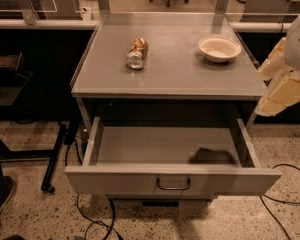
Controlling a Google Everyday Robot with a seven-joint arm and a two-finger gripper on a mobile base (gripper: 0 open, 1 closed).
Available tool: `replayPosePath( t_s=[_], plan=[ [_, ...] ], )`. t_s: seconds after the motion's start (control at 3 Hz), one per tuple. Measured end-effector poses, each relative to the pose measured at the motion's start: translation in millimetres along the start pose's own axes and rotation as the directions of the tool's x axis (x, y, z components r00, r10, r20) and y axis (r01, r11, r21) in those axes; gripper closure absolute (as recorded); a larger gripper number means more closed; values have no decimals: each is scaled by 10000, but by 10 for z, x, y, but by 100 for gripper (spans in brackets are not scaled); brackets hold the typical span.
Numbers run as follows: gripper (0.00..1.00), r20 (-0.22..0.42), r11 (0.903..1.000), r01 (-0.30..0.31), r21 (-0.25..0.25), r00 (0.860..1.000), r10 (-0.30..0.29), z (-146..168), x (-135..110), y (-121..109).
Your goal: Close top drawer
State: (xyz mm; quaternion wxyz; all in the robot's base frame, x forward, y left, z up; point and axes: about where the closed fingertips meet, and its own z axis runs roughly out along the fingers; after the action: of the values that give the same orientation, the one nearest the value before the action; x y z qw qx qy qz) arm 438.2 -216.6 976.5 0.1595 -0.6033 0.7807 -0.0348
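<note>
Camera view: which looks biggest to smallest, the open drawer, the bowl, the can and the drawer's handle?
1. Top drawer
2. Bowl
3. Can and handle: too alike to rank, and the handle is nearer.
The pincer hangs at the right edge, beside the table.

top drawer (pixel 121 182) open, can (pixel 137 53) and bowl (pixel 219 48) on table (pixel 177 78), tool (pixel 284 90) at right edge
</note>
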Motion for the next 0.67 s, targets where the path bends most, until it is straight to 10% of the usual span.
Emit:
replayPosePath(
  t_s=[0.67],
  plan=[
    [94, -1, 10000, -2, -1, 10000, 2, 1, 1, 1]
  ],
)
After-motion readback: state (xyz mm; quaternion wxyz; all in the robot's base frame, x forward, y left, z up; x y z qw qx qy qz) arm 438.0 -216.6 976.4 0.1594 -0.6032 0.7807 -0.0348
